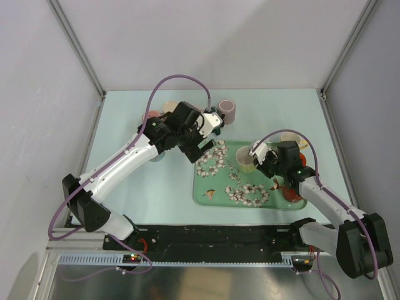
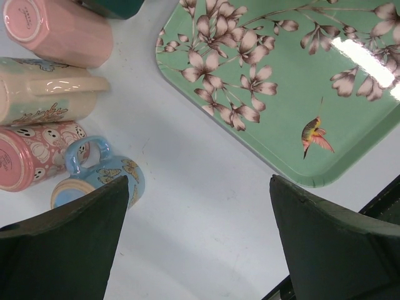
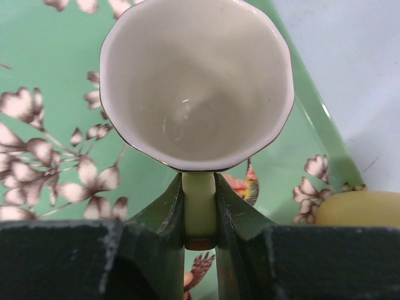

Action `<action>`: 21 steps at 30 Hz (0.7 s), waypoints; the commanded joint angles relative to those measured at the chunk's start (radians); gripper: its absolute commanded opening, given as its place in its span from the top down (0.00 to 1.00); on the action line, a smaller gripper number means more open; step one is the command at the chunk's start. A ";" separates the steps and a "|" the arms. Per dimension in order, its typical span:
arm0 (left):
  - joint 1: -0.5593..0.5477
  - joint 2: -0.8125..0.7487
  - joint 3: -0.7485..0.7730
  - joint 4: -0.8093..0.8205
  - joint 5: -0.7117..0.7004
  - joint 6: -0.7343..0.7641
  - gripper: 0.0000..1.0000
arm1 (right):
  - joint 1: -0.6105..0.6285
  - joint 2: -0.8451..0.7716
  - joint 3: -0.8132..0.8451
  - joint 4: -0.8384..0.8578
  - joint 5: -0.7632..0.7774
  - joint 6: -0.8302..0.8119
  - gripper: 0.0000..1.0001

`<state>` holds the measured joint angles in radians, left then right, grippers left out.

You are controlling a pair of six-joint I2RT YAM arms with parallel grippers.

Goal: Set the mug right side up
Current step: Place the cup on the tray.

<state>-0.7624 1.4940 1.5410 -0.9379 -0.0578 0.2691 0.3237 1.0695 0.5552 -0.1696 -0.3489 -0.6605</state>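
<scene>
One pale green ceramic mug with a white inside (image 3: 197,81) sits mouth up over the one green flower-patterned tray (image 3: 37,56), toward the middle of the tray's back part. Whether its base touches the tray cannot be told. The right gripper (image 3: 200,187) has its jaws clenched on the mug's handle, one finger on each side.

The left gripper (image 2: 199,184) hangs over the white bench (image 2: 187,237) just left of the tray's far-left corner, jaws released and spread wide, grasping nothing.

Left of it, four more mugs stand upside down in a cluster:
- a pink faceted mug (image 2: 59,31)
- a cream lettered mug (image 2: 44,94)
- a pink smiley-face mug (image 2: 34,153)
- a blue butterfly mug (image 2: 100,178)
</scene>
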 commanded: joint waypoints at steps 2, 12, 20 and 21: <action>0.004 -0.010 0.031 0.019 0.023 -0.021 0.03 | -0.072 0.051 0.024 0.186 -0.048 -0.063 1.00; 0.005 -0.013 0.016 0.019 0.049 -0.032 0.03 | -0.170 0.121 0.037 0.228 -0.070 -0.072 1.00; 0.004 -0.007 0.016 0.019 0.050 -0.032 0.03 | -0.190 0.159 0.041 0.257 -0.060 -0.085 1.00; 0.003 -0.008 0.014 0.020 0.050 -0.031 0.03 | -0.193 0.164 0.042 0.260 -0.059 -0.088 1.00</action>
<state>-0.7624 1.4944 1.5410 -0.9375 -0.0219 0.2611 0.1417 1.2129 0.5575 0.0338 -0.4110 -0.7193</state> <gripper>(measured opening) 0.971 0.221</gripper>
